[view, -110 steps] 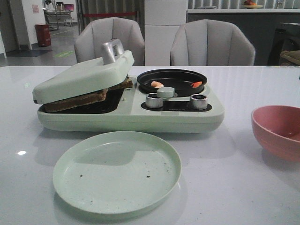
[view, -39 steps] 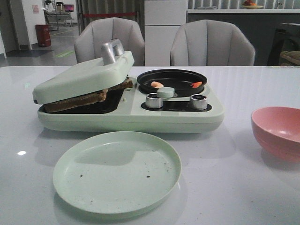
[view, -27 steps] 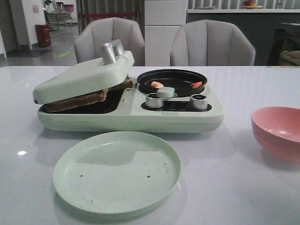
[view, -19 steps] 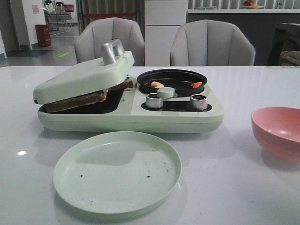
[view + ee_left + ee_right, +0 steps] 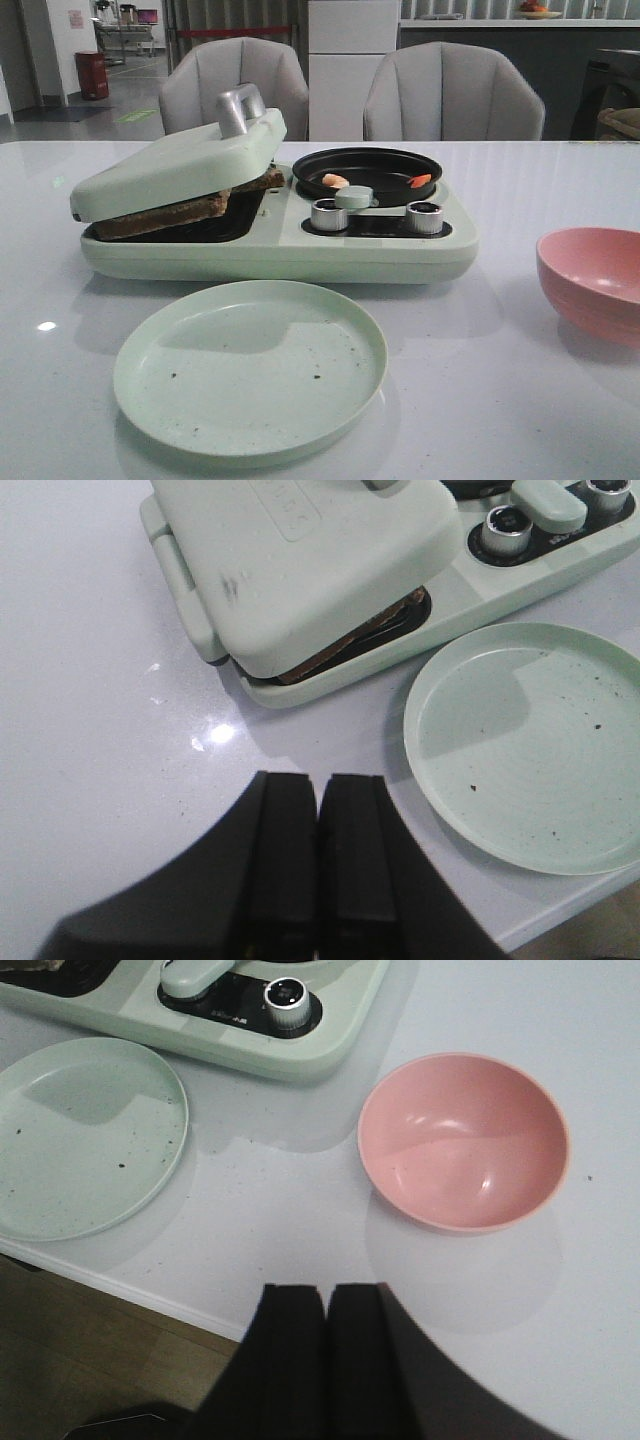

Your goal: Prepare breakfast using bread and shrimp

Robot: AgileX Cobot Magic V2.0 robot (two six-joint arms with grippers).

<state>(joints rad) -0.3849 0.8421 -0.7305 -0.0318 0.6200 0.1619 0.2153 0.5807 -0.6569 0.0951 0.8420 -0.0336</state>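
The two brown-crusted bread slices sit under the pale green hinged lid of the breakfast cooker; two small orange-pink shrimp lie in its round black pan. Both end effectors hover off the bench, pressed closed and empty: left end effector, right end effector.

Judged step: raising the lid by its silver knob; a straight upward pull should avoid dragging the bread.

Only the front view shows the shrimp. The right wrist view looks into the pink bowl, beside the pale green round plate.
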